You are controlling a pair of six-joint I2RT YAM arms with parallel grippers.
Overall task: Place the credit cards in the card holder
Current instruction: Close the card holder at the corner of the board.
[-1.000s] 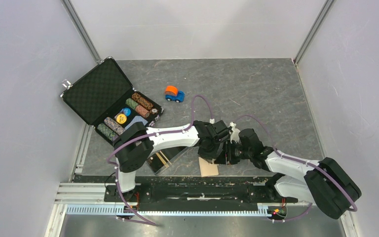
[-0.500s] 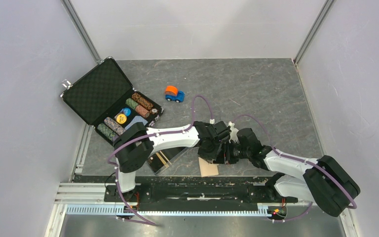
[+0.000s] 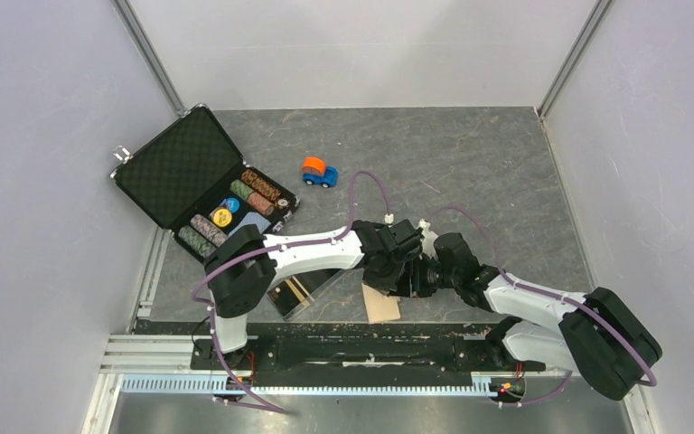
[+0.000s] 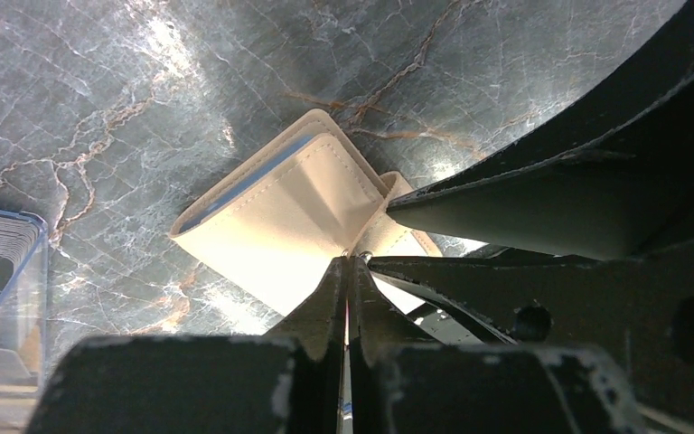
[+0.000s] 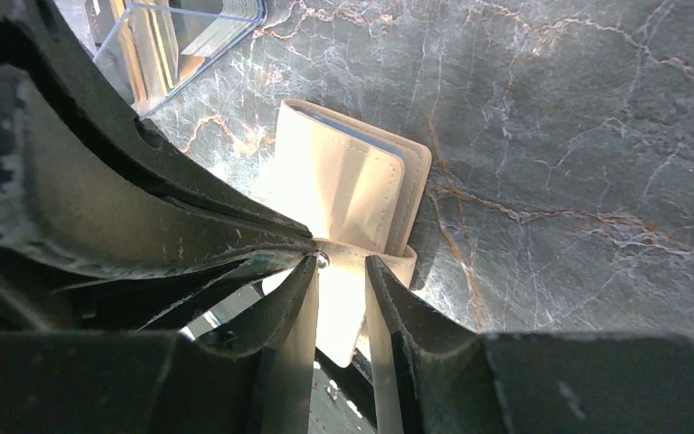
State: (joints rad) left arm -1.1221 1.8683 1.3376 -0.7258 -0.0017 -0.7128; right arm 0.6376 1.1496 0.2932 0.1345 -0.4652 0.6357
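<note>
- Beige leather-look card holder (image 3: pixel 381 304) lies folded on the grey marble-patterned worktop (image 3: pixel 470 172), at the lower middle of the top view, just below where the two arms meet.
- A thin light blue credit card (image 4: pixel 246 181) shows as an edge between the folded halves. In the left wrist view this edge runs along the holder's upper left side.
- Its snap-button tab (image 5: pixel 339 303) sticks out from the fold toward both cameras. The metal snap (image 5: pixel 323 259) sits at the tab's root.
- The left claw (image 4: pixel 347 264) has its fingers pressed together with only a sliver of light between them, and the tips are at the snap. I cannot tell what, if anything, is pinched there.
- The right claw (image 5: pixel 342 271) has its fingers a little apart, with the tab showing in the gap. Whether the pads grip the tab cannot be told.
- A clear plastic box (image 3: pixel 304 287) with a dark base stands just left of the card holder.
- An open black chip briefcase (image 3: pixel 181 167) holding rows of round poker chips (image 3: pixel 260 188) sits at the left of the top view.
- A small orange and blue toy car (image 3: pixel 319 171) stands above centre.
</note>
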